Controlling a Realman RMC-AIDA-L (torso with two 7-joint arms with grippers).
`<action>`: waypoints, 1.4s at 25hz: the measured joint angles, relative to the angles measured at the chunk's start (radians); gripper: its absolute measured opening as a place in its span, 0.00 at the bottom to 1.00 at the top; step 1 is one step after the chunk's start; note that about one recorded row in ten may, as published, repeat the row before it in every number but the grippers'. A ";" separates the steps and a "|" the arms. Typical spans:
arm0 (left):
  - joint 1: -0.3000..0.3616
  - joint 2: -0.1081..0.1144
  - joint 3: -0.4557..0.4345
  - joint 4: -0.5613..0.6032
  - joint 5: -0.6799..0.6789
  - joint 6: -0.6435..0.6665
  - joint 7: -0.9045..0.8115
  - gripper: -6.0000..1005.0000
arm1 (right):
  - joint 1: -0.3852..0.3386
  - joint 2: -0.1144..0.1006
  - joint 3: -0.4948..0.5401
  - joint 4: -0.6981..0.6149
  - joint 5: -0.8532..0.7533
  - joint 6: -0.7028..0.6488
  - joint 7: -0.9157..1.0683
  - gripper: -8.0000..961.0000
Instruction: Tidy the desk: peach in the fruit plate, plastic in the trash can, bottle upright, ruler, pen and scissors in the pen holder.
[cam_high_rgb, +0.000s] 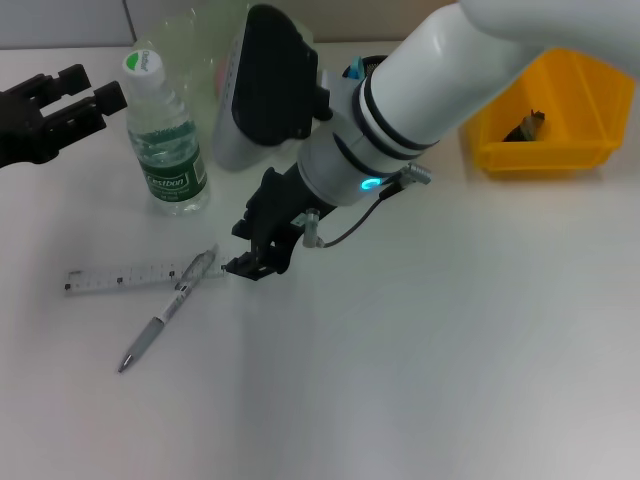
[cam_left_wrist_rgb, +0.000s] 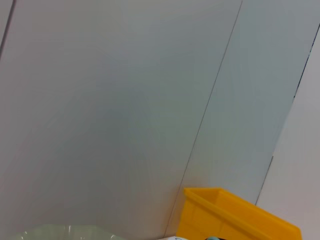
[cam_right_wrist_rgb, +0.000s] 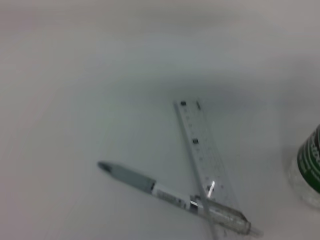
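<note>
The right arm reached down across the middle of the table, its right gripper (cam_high_rgb: 258, 262) low over the surface with the fingers a narrow way apart at the end of the ruler (cam_high_rgb: 135, 276), holding nothing. The clear ruler lay flat toward the table's left edge, and the grey pen (cam_high_rgb: 163, 315) lay slanted with its upper end crossing the ruler. The bottle (cam_high_rgb: 166, 140) stood upright behind them. The left gripper (cam_high_rgb: 62, 102) hung at the far left corner, fingers spread, empty.

A white desk (cam_high_rgb: 450, 350) under even light; behind it, pale grey wall panels (cam_left_wrist_rgb: 125, 100) split by thin, possibly recessed seams
</note>
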 joint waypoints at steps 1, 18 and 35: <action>0.000 -0.001 0.000 0.000 0.000 0.000 0.002 0.70 | 0.006 0.000 -0.016 0.008 0.000 0.011 0.000 0.45; -0.006 -0.001 0.005 -0.012 0.000 0.000 0.002 0.70 | 0.027 -0.001 -0.235 0.010 0.087 0.155 0.001 0.63; -0.009 -0.001 0.004 -0.014 0.000 -0.001 0.004 0.70 | 0.013 -0.001 -0.317 0.018 0.151 0.271 0.019 0.65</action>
